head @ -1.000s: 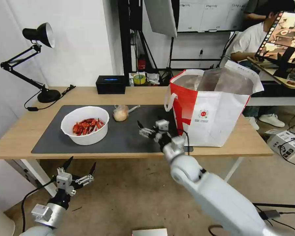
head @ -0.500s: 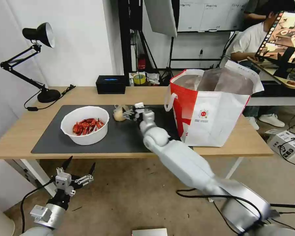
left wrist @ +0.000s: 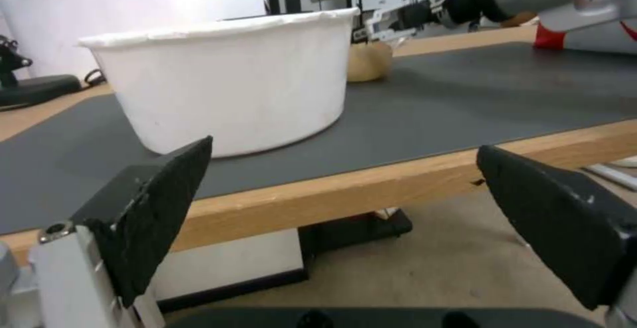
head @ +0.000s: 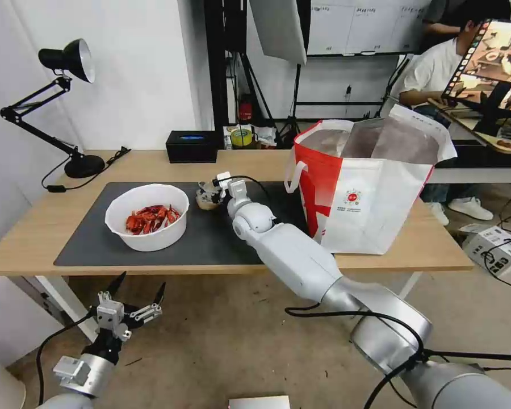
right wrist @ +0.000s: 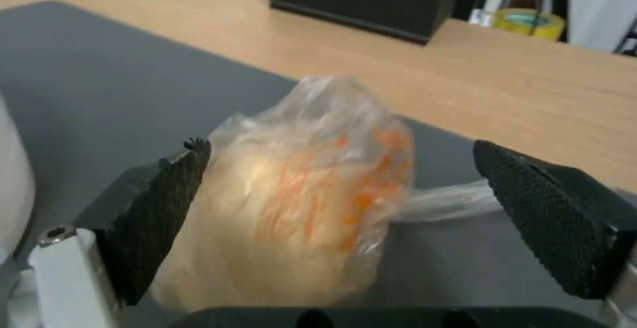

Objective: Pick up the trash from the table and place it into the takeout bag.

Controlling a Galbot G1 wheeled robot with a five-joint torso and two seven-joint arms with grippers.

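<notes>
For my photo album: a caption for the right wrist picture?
Open right pincer straddling a small clear bag on the grey mat.

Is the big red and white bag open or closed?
Open. The takeout bag stands upright on the table, its top spread wide with the silver lining showing inside.

Right gripper [head: 212, 193] at the small clear bag [head: 206, 200]
Jaws open, seemingly around it. Left gripper [head: 135, 295] spread, below table [head: 380, 253] edge.
</notes>
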